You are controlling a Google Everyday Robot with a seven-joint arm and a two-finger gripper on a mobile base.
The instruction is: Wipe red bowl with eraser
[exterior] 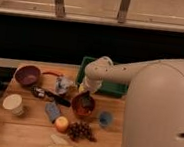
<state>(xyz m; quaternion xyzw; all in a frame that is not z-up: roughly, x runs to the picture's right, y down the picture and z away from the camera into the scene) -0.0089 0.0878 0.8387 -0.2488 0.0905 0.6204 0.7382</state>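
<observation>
The red bowl [84, 106] stands on the wooden table [23, 132], near its middle. My gripper [84, 90] hangs from the white arm [100, 70], just above the bowl's far rim and pointing down into it. The eraser does not show; it may be hidden under the gripper, but I cannot tell.
A purple bowl [28, 74] stands at the far left and a green tray [109, 86] behind the arm. A black-handled tool [53, 97], a blue-grey pad [53, 112], a white cup [13, 103], an apple [61, 123], grapes [81, 131], a banana [60, 145] and a small blue cup [105, 119] surround the red bowl.
</observation>
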